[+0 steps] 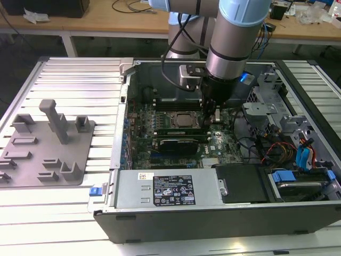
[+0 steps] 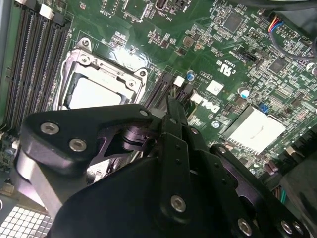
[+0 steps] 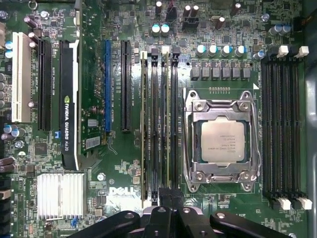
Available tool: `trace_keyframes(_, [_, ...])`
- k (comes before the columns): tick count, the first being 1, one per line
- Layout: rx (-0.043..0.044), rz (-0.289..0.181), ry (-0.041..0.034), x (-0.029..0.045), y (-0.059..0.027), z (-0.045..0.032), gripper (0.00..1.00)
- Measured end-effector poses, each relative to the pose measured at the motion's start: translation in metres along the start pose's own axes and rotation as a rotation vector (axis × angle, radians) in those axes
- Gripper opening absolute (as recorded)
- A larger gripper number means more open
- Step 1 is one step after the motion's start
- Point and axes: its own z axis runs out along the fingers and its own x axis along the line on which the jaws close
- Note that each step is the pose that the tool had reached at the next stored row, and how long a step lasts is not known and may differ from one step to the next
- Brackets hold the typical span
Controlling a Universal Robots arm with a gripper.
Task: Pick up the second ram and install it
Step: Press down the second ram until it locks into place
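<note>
1. An open grey metal computer case lies on its side on a white ribbed worktable, its green motherboard facing up.
2. The pale blue and silver robot arm reaches down into the case, its black gripper low over the board beside the silver processor socket.
3. In the first wrist view the gripper has its fingers drawn narrow at the end of the slot bank beside the socket; whether they pinch anything cannot be told.
4. Two thin green memory sticks stand edge-on in that bank; the second ram, nearer the socket, lines up with the fingertips, the other stick stands at the bank's outer edge.
5. A grey moulded fixture tray with upright pegs sits near the table's edge at the exterior view's left.
6. Behind, a wooden workbench with cables runs along the room's far side.
</note>
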Motion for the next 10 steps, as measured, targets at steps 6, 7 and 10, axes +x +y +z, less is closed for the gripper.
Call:
trace_keyframes(6, [-0.0001,0.0,0.0003,0.0,-0.0001,0.0033,0.08])
trace_keyframes(7, [0.0,0.0,0.0,0.0,-0.0002,0.0048,0.08])
trace_keyframes(10, [0.0,0.0,0.0001,0.0,-0.0002,0.0055,0.08])
